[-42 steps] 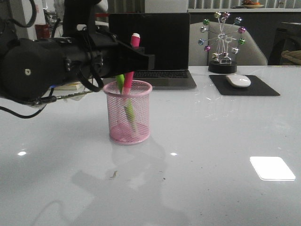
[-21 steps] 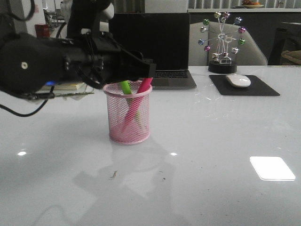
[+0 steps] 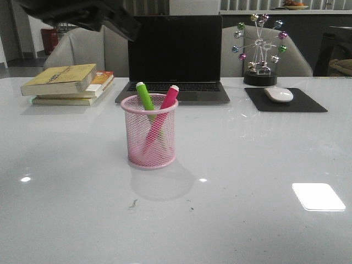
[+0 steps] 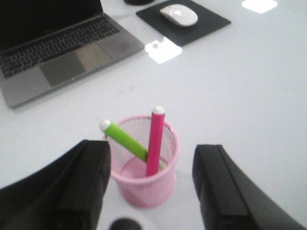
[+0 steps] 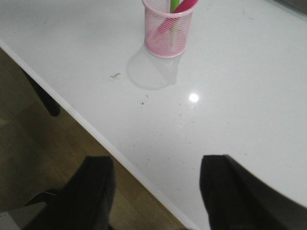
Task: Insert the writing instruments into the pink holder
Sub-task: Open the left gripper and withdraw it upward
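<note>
The pink holder (image 3: 137, 144) stands upright on the white table, in front of the laptop. Both markers lean inside it with their whitish ends up: the green marker (image 3: 144, 95) tilts left and the magenta marker (image 3: 166, 103) tilts right. My left gripper (image 4: 153, 152) hangs open high above the holder (image 4: 139, 189), one finger to each side of it, holding nothing. In the front view only a dark part of the left arm (image 3: 82, 14) shows, at the top left. My right gripper (image 5: 157, 165) is open and empty over the table's near edge, far from the holder (image 5: 160, 43).
A laptop (image 3: 175, 55) stands open behind the holder. A stack of books (image 3: 69, 82) lies at the back left. At the back right are a mouse (image 3: 279, 94) on a black pad (image 3: 308, 103) and a ferris-wheel ornament (image 3: 259, 49). The table's near edge (image 5: 96, 134) borders the floor.
The left gripper let go of the magenta marker, which dropped into the holder beside the green one. The left arm then rose up and to the left, almost out of the front view.
</note>
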You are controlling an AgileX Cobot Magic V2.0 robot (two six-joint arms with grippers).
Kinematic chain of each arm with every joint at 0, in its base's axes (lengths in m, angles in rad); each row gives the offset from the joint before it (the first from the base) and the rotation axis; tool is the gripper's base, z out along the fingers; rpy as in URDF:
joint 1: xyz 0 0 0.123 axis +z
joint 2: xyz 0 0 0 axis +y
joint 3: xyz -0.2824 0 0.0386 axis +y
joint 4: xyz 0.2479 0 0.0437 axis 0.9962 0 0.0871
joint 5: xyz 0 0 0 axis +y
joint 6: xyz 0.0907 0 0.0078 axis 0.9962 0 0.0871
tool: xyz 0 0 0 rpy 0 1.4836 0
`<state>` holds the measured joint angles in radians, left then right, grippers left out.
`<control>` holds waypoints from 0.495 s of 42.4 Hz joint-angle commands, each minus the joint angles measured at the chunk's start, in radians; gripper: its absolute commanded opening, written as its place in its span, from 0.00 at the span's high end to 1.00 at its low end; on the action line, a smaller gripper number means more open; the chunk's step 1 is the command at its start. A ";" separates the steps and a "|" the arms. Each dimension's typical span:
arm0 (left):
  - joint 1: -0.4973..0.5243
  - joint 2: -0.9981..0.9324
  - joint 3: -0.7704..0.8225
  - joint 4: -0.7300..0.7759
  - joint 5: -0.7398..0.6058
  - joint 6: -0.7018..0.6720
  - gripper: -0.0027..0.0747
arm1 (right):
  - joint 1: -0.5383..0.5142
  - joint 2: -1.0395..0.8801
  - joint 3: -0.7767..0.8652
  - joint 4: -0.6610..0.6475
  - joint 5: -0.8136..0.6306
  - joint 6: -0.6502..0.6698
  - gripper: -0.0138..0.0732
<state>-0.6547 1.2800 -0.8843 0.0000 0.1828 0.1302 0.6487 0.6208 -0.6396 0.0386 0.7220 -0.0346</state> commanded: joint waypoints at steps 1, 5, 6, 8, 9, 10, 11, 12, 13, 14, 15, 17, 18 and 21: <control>-0.007 -0.130 -0.027 0.000 0.122 0.001 0.39 | 0.000 0.000 -0.029 -0.011 -0.068 -0.010 0.27; -0.007 -0.228 -0.027 0.000 0.252 0.001 0.39 | 0.000 0.000 -0.029 -0.011 -0.068 -0.010 0.27; -0.007 -0.248 -0.027 0.000 0.287 0.001 0.39 | 0.000 0.000 -0.029 -0.011 -0.068 -0.010 0.27; -0.007 -0.292 -0.027 0.000 0.339 0.001 0.39 | 0.000 0.000 -0.029 -0.011 -0.068 -0.010 0.27; -0.007 -0.309 -0.027 0.000 0.374 -0.001 0.39 | 0.000 0.000 -0.029 -0.011 -0.068 -0.010 0.27; -0.007 -0.332 -0.027 0.000 0.400 -0.001 0.39 | 0.000 0.000 -0.029 -0.011 -0.068 -0.010 0.27; -0.007 -0.348 -0.027 0.000 0.434 -0.001 0.39 | 0.000 0.000 -0.029 -0.011 -0.068 -0.010 0.27; -0.007 -0.363 -0.027 0.000 0.458 -0.001 0.40 | 0.000 0.000 -0.029 -0.011 -0.068 -0.010 0.27; -0.007 -0.381 -0.027 0.000 0.482 -0.001 0.40 | 0.000 0.000 -0.029 -0.011 -0.068 -0.010 0.27; -0.007 -0.394 -0.027 0.000 0.513 -0.001 0.41 | 0.000 0.000 -0.029 -0.011 -0.068 -0.010 0.27; -0.007 -0.405 -0.027 0.000 0.537 -0.001 0.41 | 0.000 0.000 -0.029 -0.011 -0.068 -0.010 0.27; -0.007 -0.426 -0.027 0.000 0.588 -0.004 0.42 | 0.000 0.000 -0.029 -0.010 -0.068 -0.010 0.27; -0.007 -0.433 -0.027 0.000 0.606 -0.005 0.43 | 0.000 0.000 -0.029 -0.010 -0.068 -0.010 0.27; -0.007 -0.455 -0.027 0.000 0.662 -0.042 0.45 | 0.000 0.000 -0.029 -0.010 -0.070 -0.010 0.27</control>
<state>-0.6547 0.8517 -0.8843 0.0000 0.8256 0.1256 0.6487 0.6208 -0.6396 0.0386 0.7220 -0.0346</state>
